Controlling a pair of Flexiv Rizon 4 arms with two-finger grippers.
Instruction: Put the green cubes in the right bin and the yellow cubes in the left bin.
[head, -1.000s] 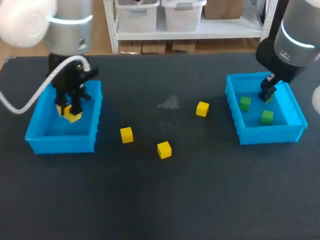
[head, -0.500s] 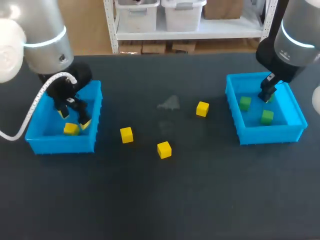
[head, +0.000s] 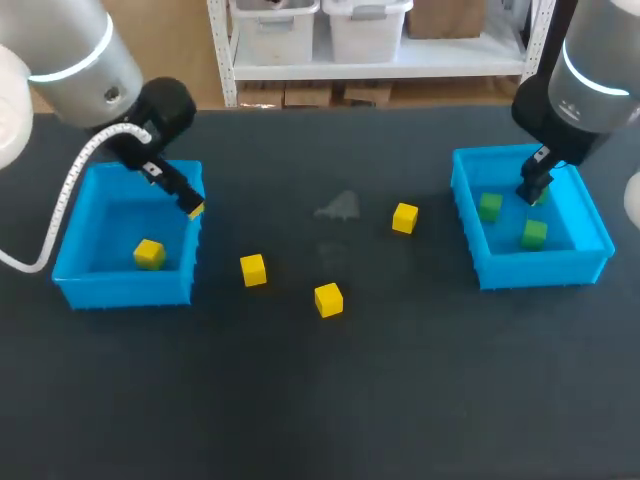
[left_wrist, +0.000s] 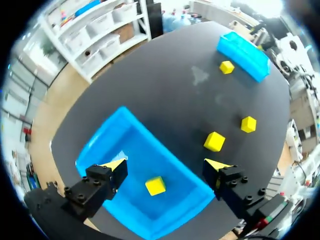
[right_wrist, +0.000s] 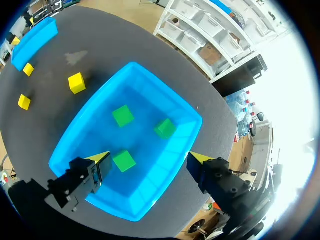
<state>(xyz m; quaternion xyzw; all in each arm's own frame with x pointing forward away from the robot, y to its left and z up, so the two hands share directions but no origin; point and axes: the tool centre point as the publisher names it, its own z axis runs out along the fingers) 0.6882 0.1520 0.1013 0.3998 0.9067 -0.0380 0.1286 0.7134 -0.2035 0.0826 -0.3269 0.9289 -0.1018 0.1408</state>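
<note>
Up from the left bin (head: 125, 290) we had raised our left gripper (head: 188, 203), leaving a yellow cube (head: 149, 254) inside, where yellows belong.
Its fingers stood apart and empty at the frame's upper left; three blocky yellow cubes (head: 328, 299) waited at centre; our right gripper (head: 535, 190) hung spread and empty over the ribbed-walled right bin (head: 530, 272), which held three green cubes (right_wrist: 123, 115).

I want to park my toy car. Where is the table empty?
The near strip of table, in front of the left bin and right bin, is bare. The far strip is bare too. Between the bins it is crowded: three yellow cubes lie there.
</note>
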